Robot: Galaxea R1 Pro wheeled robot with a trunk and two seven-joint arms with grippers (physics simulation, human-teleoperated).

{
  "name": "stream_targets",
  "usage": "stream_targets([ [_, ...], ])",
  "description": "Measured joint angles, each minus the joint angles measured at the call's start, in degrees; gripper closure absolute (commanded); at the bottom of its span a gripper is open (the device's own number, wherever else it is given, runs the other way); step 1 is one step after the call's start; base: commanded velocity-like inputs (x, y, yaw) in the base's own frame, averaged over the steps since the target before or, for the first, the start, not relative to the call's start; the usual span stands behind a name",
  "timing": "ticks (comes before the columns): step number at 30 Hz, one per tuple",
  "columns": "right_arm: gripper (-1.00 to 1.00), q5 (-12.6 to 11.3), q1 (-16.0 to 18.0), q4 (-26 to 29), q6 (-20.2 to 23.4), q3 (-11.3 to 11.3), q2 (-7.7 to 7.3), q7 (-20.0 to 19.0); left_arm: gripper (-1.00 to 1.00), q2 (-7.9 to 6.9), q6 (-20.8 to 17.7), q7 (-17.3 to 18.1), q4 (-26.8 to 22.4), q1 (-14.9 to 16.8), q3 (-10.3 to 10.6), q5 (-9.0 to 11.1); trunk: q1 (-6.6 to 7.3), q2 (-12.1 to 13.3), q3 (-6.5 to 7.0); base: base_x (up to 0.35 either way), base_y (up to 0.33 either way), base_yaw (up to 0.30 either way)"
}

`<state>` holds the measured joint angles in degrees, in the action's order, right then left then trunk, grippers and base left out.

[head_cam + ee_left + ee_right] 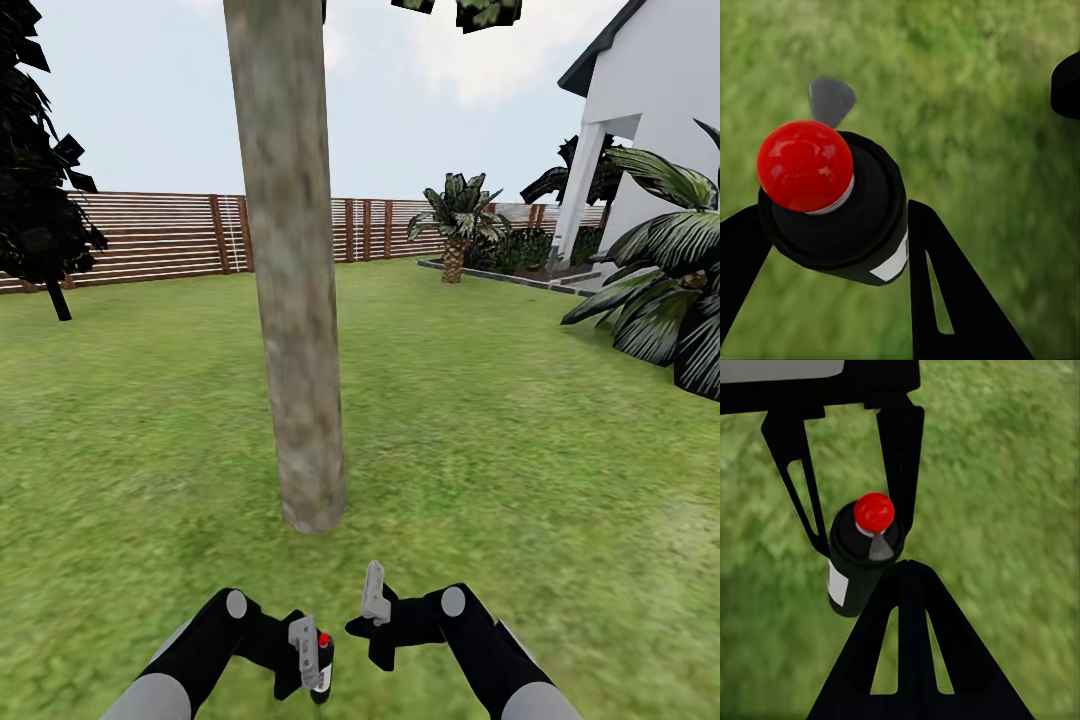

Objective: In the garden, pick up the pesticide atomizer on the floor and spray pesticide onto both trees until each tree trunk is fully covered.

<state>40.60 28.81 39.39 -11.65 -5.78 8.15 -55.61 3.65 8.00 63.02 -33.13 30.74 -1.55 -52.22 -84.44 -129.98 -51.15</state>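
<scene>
Left end effector (312, 655) clamping pesticide atomizer (323, 665), tree trunk (290, 270) top cropped, right end effector (375, 600) aperture unclear

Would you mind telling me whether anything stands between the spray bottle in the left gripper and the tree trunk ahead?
Nothing visible does. The left gripper holds the spray bottle low in front of the robot, and only open lawn lies between it and the tree trunk. The right gripper sits beside it, off that line.

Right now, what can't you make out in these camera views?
- Tree trunk: top cut off by the head view's upper edge.
- Spray bottle: lower body hidden behind the left gripper fingers.
- Right gripper: open or shut unclear.
</scene>
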Motion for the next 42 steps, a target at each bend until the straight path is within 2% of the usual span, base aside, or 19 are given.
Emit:
stream_targets([
  [4,1.0,0.0,0.0,0.0,0.0,0.0,0.0,0.0,1.0,0.04,0.1,0.0,0.0,0.0,0.0,0.0,0.0,0.0,0.0,0.0,0.0,0.0],
  [16,1.0,0.0,0.0,0.0,0.0,0.0,0.0,0.0,1.0,1.4,0.0,-0.1,-0.1,0.0,0.0,0.1,0.0,0.0,0.0,0.0,0.0,0.0],
  [42,1.0,0.0,0.0,0.0,0.0,0.0,0.0,0.0,1.0,2.45,0.0,-0.2,-0.1,0.1,0.0,0.3,0.0,0.0,0.0,0.0,0.0,0.0],
])
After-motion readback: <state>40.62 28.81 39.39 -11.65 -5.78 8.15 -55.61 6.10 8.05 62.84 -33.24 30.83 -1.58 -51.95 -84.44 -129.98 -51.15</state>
